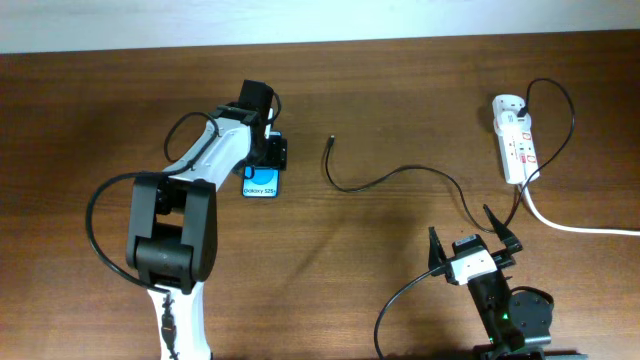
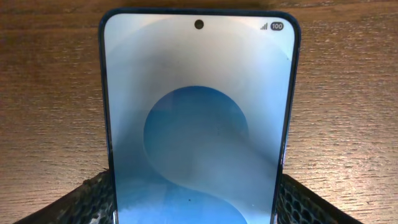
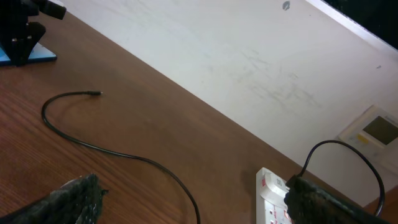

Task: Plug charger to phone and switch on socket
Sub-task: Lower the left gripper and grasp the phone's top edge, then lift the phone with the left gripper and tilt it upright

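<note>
The left gripper (image 1: 265,160) reaches over the phone (image 1: 261,183), which lies flat on the wooden table (image 1: 90,110), left of the middle, blue screen up. From the left wrist camera its two dark fingers (image 2: 87,200) stand one on each side of the phone's lower part, pads right against both long edges, so the jaws are clamped on the phone at about its width

The right gripper (image 1: 468,240) hangs near the front right of the table, jaws spread wide, holding and touching nothing

The charger (image 1: 400,171) lies loose in a curve, its plug tip (image 1: 331,141) well apart from the phone. The cable's far end runs up to the socket (image 1: 515,140) at the right rear
</note>
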